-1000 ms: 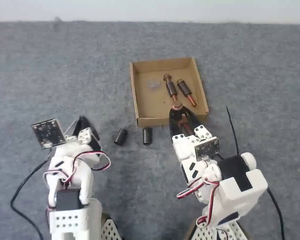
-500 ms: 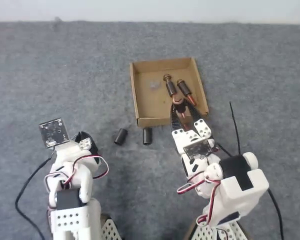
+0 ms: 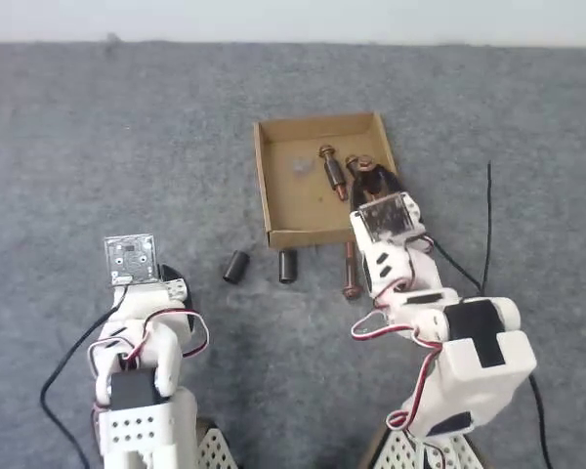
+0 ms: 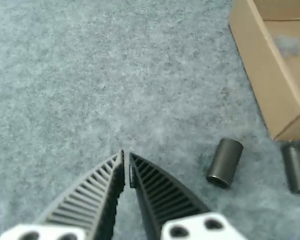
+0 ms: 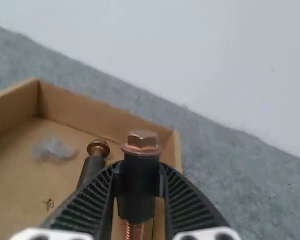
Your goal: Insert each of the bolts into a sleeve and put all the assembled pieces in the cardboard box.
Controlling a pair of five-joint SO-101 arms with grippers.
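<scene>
High view | right tool (image 5: 139, 170) clamped on sleeved bolt (image 5: 138, 197) above box (image 3: 303, 236) | left tool (image 4: 126, 162) together | loose bolt (image 3: 350, 271), two sleeves (image 3: 236, 266) outside

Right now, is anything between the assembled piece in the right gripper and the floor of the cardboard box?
Yes, another assembled piece. The right gripper holds the assembled piece over the cardboard box. A second assembled piece lies beside it, and another partly beneath. The floor directly below is hidden.
</scene>
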